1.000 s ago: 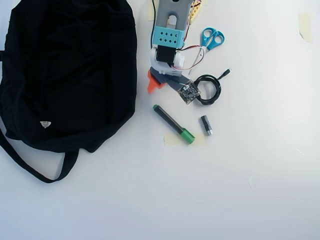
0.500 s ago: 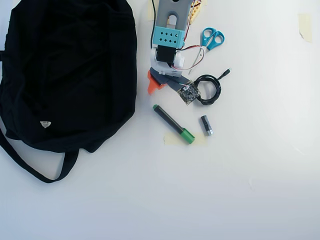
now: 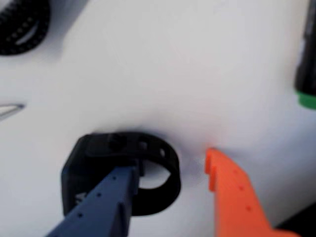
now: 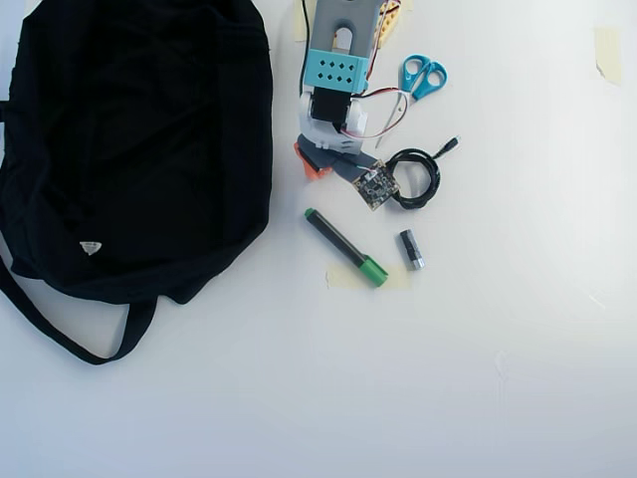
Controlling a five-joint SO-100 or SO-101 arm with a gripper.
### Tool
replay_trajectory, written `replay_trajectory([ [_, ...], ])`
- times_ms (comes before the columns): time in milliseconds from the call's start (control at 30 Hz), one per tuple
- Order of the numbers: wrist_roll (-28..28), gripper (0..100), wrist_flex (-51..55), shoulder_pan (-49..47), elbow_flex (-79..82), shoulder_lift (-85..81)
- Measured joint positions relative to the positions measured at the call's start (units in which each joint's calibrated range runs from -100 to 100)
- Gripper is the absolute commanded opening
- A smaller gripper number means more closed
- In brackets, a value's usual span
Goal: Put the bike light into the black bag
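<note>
In the wrist view the gripper (image 3: 170, 170) stands apart-jawed over the white table (image 3: 163, 74), its blue finger (image 3: 106, 205) reaching into the ring of the bike light (image 3: 91, 160) and its orange finger (image 3: 234, 192) just beside the strap on the far side. Nothing is clamped. From overhead, the arm hides the light; a coiled cable (image 4: 416, 177) lies near the gripper (image 4: 323, 171), a green-capped marker (image 4: 344, 247) just below, and the black bag (image 4: 134, 139) off to its left.

the arm (image 4: 338, 90) hides the bike light overhead; the black bag (image 4: 129, 149) runs off the left edge.
</note>
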Motion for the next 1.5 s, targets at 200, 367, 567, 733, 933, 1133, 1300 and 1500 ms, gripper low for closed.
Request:
replay_trajectory([
  [200, 0.00, 16, 0.00, 0.00, 0.00, 0.00],
  [367, 0.00, 16, 0.00, 0.00, 0.00, 0.00],
  [567, 0.00, 16, 0.00, 0.00, 0.00, 0.00],
  [733, 0.00, 16, 0.00, 0.00, 0.00, 0.00],
  [933, 0.00, 11, -0.43, 0.00, 0.00, 0.00],
  [1133, 0.00, 2, -0.94, 0.00, 0.08, 0.08],
  [1300, 0.00, 2, -1.03, 0.00, 0.16, 0.17],
  [1500, 0.00, 2, -1.03, 0.00, 0.16, 0.17],
])
